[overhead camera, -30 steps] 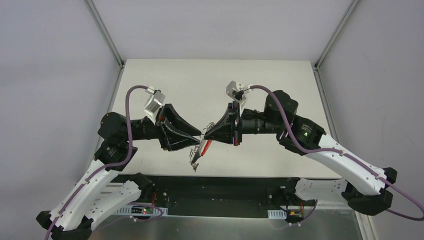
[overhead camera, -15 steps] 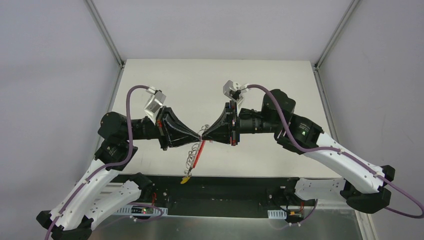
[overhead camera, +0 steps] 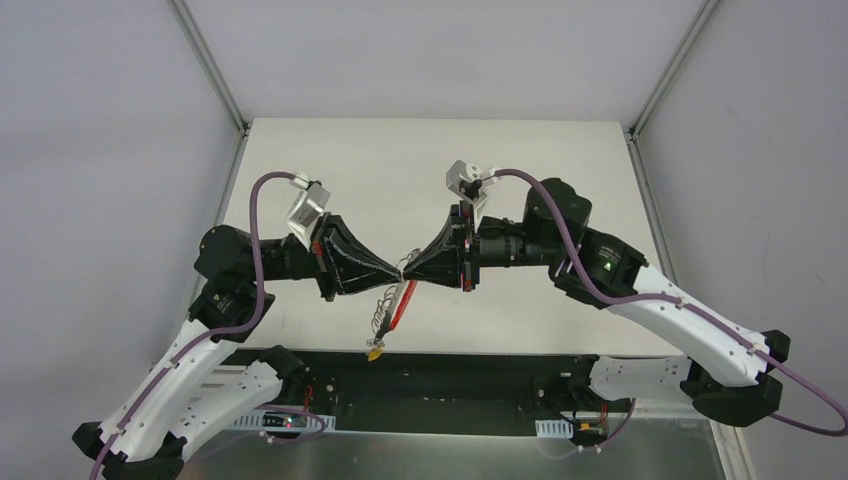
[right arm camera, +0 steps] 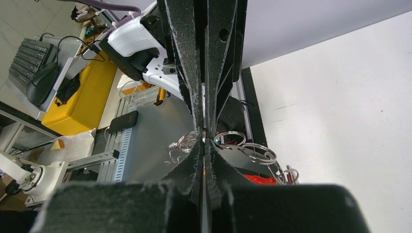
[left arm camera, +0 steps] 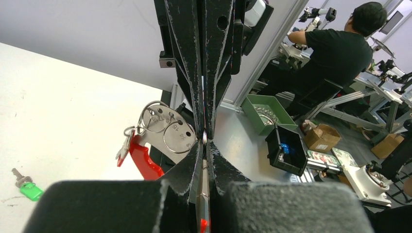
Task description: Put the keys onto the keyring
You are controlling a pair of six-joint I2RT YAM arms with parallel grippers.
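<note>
Above the white table (overhead camera: pixel 330 170), the left gripper (overhead camera: pixel 397 273) and right gripper (overhead camera: pixel 411 268) are touching tip to tip, both clamping tight on the keyring (overhead camera: pixel 402 303) dangling at six o'clock beneath them, while a green-tagged key (left arm camera: pixel 28 188) is lying at eight o'clock in the left wrist view.

1. The red-and-grey keyring (overhead camera: pixel 398 300), strung with silver rings, hangs just below my pinched jaws.
2. A yellow-tagged key (overhead camera: pixel 375 352) dangles at its bottom.
3. A green-tagged key (left arm camera: pixel 29 189) lies flat, well apart from them.
</note>
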